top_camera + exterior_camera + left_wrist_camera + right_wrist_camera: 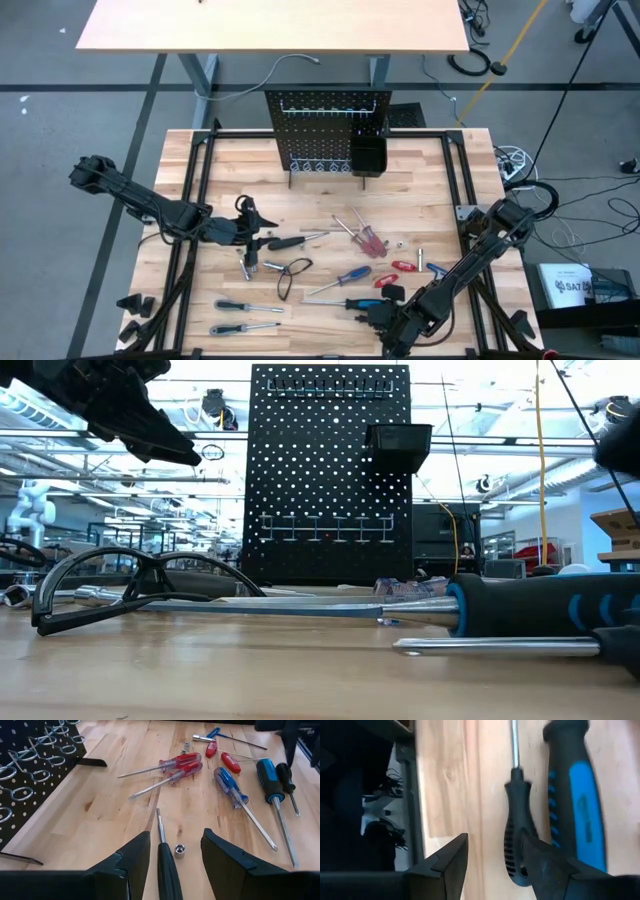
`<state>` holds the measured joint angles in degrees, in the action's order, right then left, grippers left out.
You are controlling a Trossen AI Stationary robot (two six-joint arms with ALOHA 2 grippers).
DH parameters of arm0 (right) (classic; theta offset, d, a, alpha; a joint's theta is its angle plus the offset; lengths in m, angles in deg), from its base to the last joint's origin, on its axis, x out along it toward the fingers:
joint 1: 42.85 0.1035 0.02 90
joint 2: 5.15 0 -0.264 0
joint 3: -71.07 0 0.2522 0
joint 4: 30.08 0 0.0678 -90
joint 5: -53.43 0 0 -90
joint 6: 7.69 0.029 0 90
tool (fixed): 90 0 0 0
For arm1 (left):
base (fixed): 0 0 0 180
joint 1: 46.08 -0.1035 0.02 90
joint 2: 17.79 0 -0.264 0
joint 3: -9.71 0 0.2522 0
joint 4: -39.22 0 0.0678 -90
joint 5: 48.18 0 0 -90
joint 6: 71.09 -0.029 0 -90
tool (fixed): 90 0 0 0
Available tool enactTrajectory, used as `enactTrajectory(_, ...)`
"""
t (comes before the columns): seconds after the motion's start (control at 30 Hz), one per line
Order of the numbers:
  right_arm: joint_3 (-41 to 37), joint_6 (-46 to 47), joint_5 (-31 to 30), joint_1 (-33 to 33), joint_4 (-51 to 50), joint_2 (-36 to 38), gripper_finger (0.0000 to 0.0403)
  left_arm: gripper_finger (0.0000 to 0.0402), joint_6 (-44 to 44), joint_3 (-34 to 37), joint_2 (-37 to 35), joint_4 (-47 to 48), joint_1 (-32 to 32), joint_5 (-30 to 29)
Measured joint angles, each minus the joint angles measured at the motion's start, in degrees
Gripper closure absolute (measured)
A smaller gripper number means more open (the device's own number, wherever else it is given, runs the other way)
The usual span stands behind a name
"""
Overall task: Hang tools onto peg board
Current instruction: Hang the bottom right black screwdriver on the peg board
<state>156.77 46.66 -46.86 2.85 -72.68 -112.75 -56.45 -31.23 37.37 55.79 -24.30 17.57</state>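
Tools [350, 250] are all scattered flat on the wooden table [420, 170], none up on the peg board [328, 130] that stands upright at the far side of the table with its little black bin [367, 155] on the right part and a row of hooks [20, 765] lower down. Left gripper [250, 222] hangs just above the table left of centre, jaws partly open and holding nothing; in its wrist view a black-handled screwdriver [167, 865] lies right between the fingers [127, 865], with a small silver socket [179, 851] beside it. Past those lie two red-handled screwdrivers [177, 766], a clear blue one [230, 785] and a big black-and-blue one [267, 777]. Right gripper [385, 318] is down at the near edge of the table, jaws partly apart, low over a small black screwdriver [517, 845] whose handle sits by one finger [555, 870]; can't tell if it's actually touching. A pair of black safety glasses [140, 585] lies near the front, left of the blue-handled driver in the low view.
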Motion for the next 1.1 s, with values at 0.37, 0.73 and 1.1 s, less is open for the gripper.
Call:
enactTrajectory(0.37, 2.9, 1.6, -0.3, 0.3, -6.6, -1.9, 0.0226, 0.0224, 0.0, 0.0, 0.0, -0.8, 0.0, 0.3)
enactTrajectory(0.73, 3.3, 2.3, -1.7, 1.4, -6.2, -8.3, 0.0226, 0.0224, 0.0, 0.0, 0.0, -0.8, 0.0, 1.4)
enactTrajectory(1.1, 3.3, 3.3, -5.9, 2.2, -6.3, -9.8, 0.0293, 0.0224, 0.0, 0.0, 0.0, -0.8, 0.0, 1.5)
